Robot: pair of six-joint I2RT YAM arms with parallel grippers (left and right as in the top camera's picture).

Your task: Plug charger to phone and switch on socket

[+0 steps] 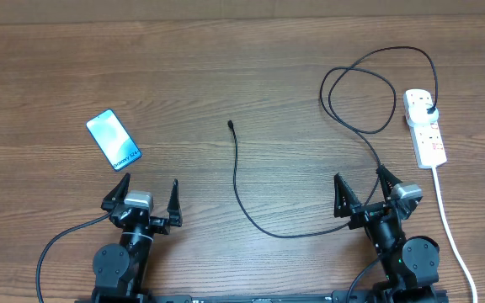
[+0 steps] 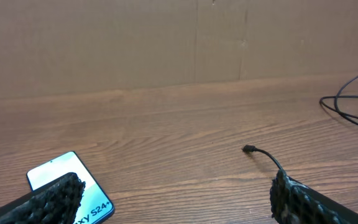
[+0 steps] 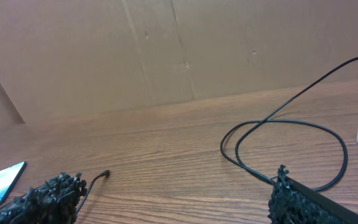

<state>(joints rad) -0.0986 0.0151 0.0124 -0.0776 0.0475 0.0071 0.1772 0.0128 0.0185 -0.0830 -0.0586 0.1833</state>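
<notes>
A wooden table (image 1: 242, 67) is stretching before a cardboard wall (image 2: 166, 43). The left gripper (image 1: 151, 182) and right gripper (image 1: 359, 173) are both gaping wide, empty. The phone (image 1: 114, 139) is lying just beyond the left one. The charger (image 1: 236, 172) is trailing between them to the socket (image 1: 425, 135), far right.

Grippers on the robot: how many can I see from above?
2. The left gripper sits open near the phone; the right gripper sits open near the socket. None seem hidden.
</notes>
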